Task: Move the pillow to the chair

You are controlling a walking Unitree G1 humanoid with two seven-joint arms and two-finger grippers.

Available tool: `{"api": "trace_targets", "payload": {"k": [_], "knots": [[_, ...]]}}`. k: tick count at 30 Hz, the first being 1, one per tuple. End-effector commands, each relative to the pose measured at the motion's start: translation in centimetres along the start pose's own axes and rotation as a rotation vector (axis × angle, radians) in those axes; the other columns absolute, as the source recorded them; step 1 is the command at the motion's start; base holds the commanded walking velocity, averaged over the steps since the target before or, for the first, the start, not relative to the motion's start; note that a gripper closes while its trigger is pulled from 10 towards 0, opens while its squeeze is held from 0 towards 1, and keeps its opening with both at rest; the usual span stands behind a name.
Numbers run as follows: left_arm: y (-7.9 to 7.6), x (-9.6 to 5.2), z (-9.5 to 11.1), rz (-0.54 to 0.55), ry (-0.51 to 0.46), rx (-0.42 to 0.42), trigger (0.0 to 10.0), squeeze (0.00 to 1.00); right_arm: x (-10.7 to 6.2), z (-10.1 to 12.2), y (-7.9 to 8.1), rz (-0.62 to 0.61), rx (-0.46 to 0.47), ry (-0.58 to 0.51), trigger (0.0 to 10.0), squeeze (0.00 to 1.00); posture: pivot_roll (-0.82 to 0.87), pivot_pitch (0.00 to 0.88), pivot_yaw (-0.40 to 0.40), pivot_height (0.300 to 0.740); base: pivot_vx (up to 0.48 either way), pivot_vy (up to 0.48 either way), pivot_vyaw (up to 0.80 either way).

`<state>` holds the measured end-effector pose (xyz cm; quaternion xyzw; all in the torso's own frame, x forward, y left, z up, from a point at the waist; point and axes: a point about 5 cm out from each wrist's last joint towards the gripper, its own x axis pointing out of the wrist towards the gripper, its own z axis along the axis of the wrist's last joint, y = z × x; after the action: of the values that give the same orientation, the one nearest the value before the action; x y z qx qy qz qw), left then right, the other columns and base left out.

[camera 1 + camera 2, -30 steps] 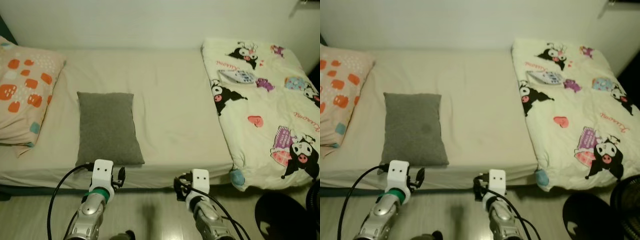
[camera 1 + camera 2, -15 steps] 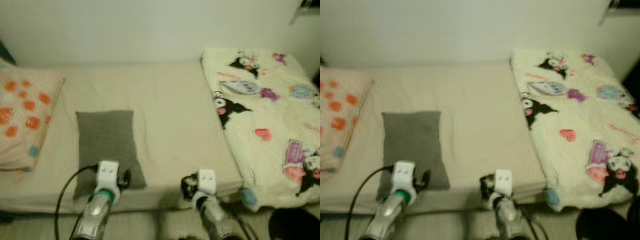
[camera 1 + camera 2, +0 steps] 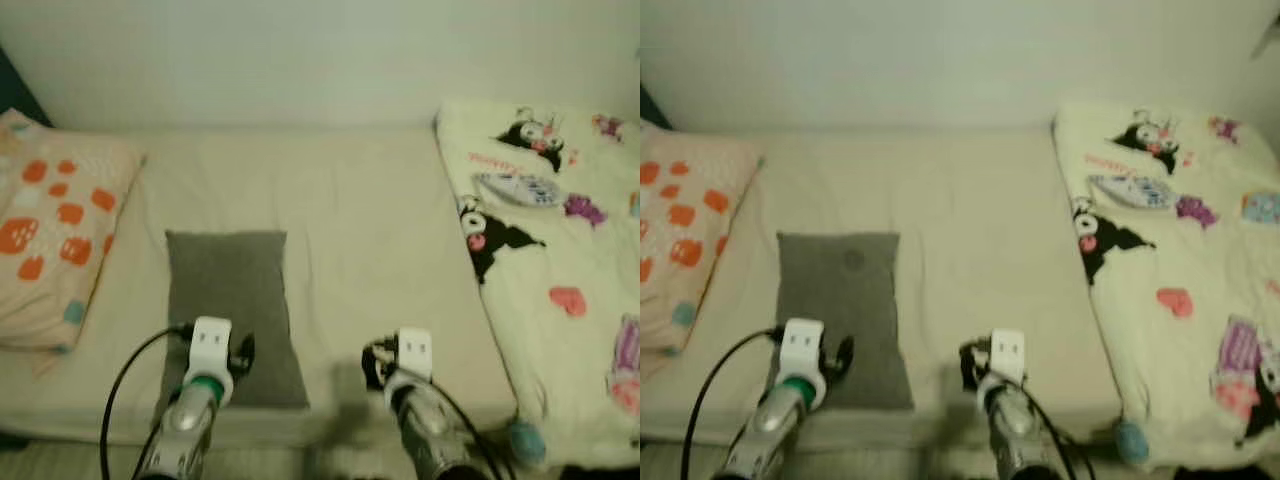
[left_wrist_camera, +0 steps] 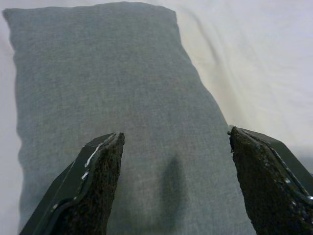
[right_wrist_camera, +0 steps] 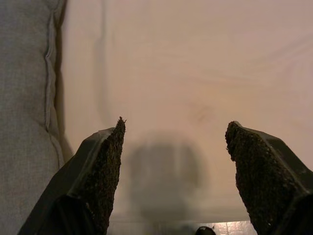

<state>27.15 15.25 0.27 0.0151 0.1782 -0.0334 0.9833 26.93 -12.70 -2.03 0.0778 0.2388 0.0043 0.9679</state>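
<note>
Gaping left claw [image 4: 171, 183] above pillow [image 4: 112, 98]

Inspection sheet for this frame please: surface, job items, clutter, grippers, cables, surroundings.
Surface: beige bed sheet, smooth.
Job's things: grey pillow lying flat near the bed's front edge; chair: nothing seen.
Clutter: orange-spotted pillow on the left, cartoon-print blanket on the right with a remote control on it.
Grippers: left gripper open above the grey pillow; right gripper open over bare sheet beside it.
Cables: black cable looping off the left wrist.
Surroundings: plain pale wall behind.
</note>
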Motion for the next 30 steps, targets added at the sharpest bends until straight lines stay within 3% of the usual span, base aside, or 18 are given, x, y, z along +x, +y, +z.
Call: {"api": "trace_targets", "payload": {"k": [1,9,13,16,23,30], "knots": [[0.25,-0.29,-0.55,0.018,0.021,-0.012,10.0,0.00,-0.36,-1.07,-0.12,-0.013,0.025,0.038,10.0,0.00,0.09,0.013,0.085,0.740,0.000,0.000,0.00],[0.32,-0.30,-0.48,0.024,0.016,-0.011,10.0,0.00,-0.43,-1.34,0.47,0.025,-0.016,0.050,10.0,0.00,0.09,0.018,0.073,0.740,0.000,0.404,0.00],[-0.21,-0.24,-0.63,0.000,0.026,0.016,10.0,0.00,-0.50,-1.58,-0.36,-0.021,0.004,0.067,10.0,0.00,0.10,0.023,0.072,0.740,0.000,0.448,0.00],[-0.13,-0.08,-0.08,-0.004,0.006,0.018,10.0,0.00,-0.42,-1.44,-0.18,-0.019,0.038,0.064,10.0,0.00,0.10,0.025,0.061,0.740,0.000,0.456,0.00],[0.36,-0.27,-0.27,0.010,0.009,0.019,10.0,0.00,-0.39,-1.37,0.18,0.001,0.007,0.057,10.0,0.00,0.10,0.011,0.075,0.740,0.000,0.453,0.00],[0.55,-0.17,-0.21,0.009,0.017,0.047,10.0,0.00,-0.42,-1.55,0.16,-0.001,0.014,0.070,10.0,0.00,0.10,0.026,0.069,0.740,0.000,-0.206,0.00]]}}
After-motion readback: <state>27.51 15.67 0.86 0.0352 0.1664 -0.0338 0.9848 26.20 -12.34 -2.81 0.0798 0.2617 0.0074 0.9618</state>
